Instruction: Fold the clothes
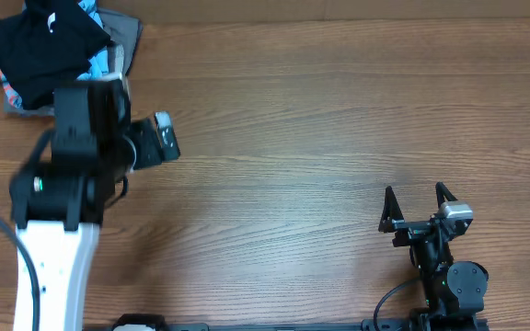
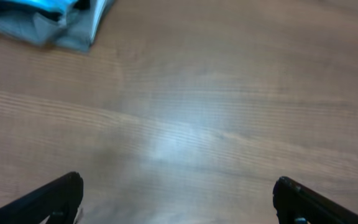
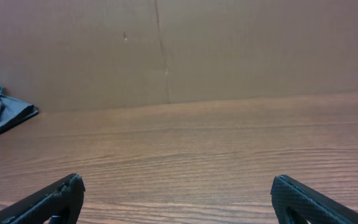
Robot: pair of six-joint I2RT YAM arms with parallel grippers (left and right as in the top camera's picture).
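We are holding our right tool [image 1: 417, 192] wide and empty over the counter's [image 1: 320, 119] near edge. Our left tool [image 2: 176, 185], equally wide and empty, is hovering farther out. The black T-shirt [image 1: 44, 46] is lying crumpled on a blue shirt [image 1: 98, 64] and grey garment [image 1: 129, 35] in the far left corner.

Spare garments, upper left of the frame
A light blue printed shirt [image 1: 102, 62] lies on a grey folded garment [image 1: 129, 35] at the wooden bench's [image 1: 320, 119] corner.

Black T-shirt [image 1: 40, 51] partly beyond top edge
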